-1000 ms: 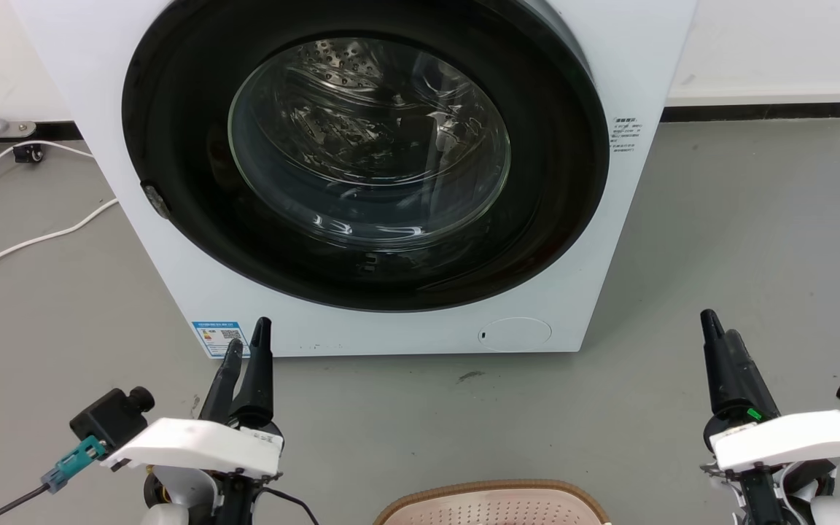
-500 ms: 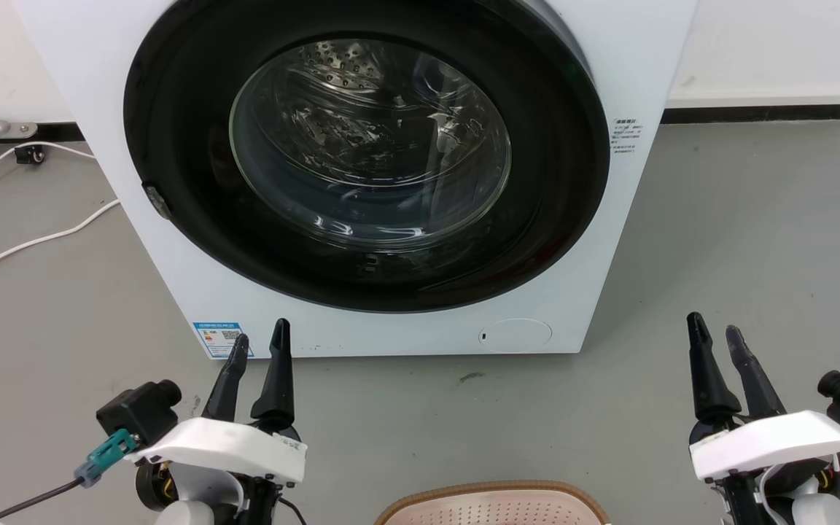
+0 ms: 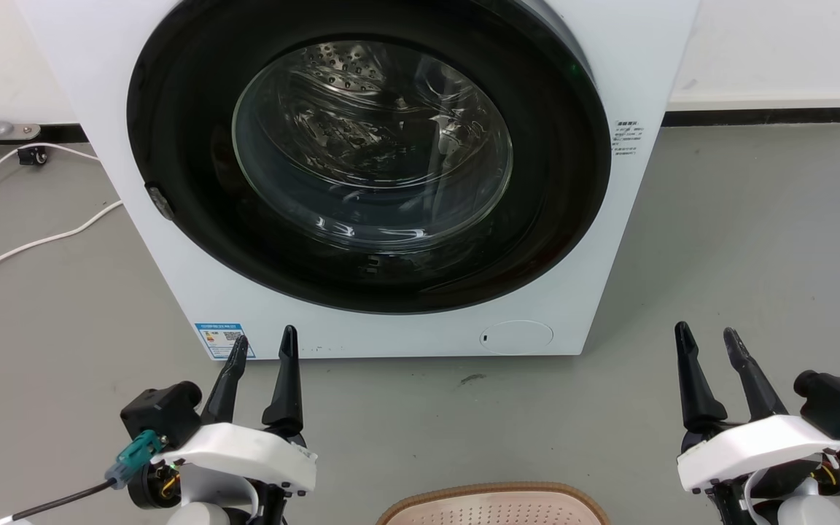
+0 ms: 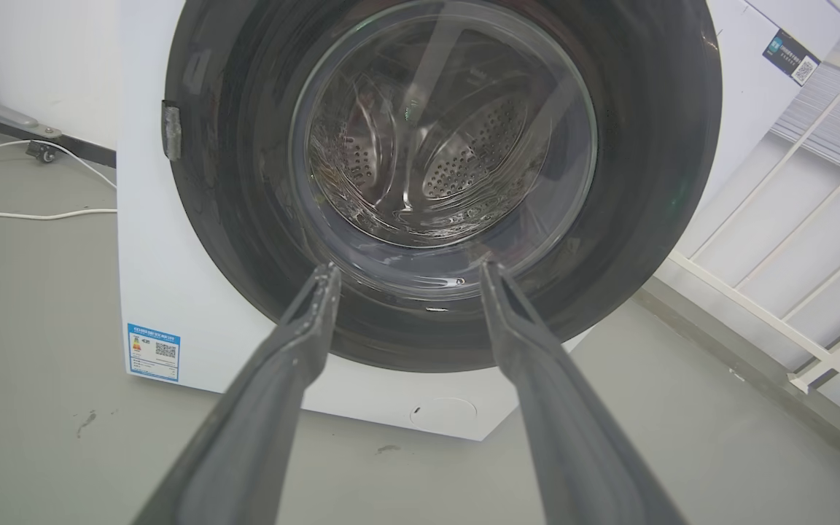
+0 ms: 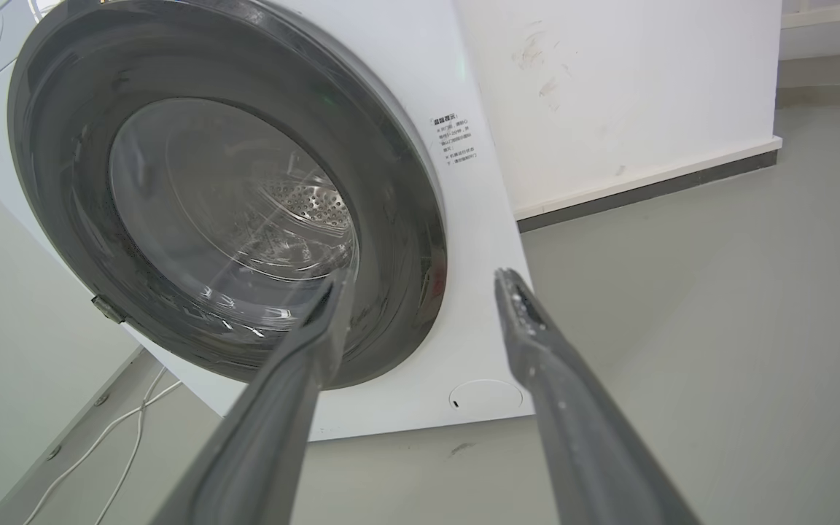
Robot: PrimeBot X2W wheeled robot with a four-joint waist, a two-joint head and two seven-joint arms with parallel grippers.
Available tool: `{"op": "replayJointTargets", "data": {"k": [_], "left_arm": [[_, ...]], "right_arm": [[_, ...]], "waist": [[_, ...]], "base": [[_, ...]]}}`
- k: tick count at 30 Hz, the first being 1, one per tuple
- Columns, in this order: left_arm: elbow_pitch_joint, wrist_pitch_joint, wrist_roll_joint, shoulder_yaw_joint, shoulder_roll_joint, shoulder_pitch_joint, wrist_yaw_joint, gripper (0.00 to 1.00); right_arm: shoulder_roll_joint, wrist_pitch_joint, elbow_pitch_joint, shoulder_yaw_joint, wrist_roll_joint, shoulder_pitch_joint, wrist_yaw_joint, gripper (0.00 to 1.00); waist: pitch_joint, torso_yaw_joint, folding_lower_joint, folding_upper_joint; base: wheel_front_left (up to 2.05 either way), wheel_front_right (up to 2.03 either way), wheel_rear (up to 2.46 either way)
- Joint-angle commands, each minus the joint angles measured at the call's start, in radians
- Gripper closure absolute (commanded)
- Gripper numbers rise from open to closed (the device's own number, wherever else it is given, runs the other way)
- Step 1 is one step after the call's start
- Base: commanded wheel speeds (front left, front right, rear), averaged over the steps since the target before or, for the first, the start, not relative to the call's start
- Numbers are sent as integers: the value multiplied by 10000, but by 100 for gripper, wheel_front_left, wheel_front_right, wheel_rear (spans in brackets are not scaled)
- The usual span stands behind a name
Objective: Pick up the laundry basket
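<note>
One laundry basket sits at the near edge, right between the two grippers. The left gripper and right gripper both have their fingers spread, holding nothing. One washing machine on the far side

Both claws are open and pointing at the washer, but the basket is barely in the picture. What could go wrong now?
Of the laundry basket, a rim strip shows at the head view's bottom edge; its handles are hidden, so a grasp may miss. The left gripper and right gripper point their open fingers toward the washing machine; a forward slip could strike its front.
</note>
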Motion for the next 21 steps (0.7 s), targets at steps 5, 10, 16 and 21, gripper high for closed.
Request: {"op": "replayJointTargets", "data": {"k": [5,10,16,21], "left_arm": [[-35,-218,708,-124,102,-199,150,0],[0,-337,1206,-210,129,-207,259,0],[13,-468,1783,-307,141,-251,409,0],[2,-558,2144,-365,155,-275,487,0]], "right_arm": [[33,-37,4,-90,-855,-11,0,0],[51,-56,60,-135,-1459,-10,0,0],[61,-37,101,-132,-2080,-13,-1,0],[66,-27,124,-104,-2419,-15,-1,0]], "waist": [[6,5,-1,0],[17,-3,-1,0],[40,-15,-1,0],[52,-19,-1,0]], "base": [[0,0,0],[0,0,0],[0,0,0],[0,0,0]]}}
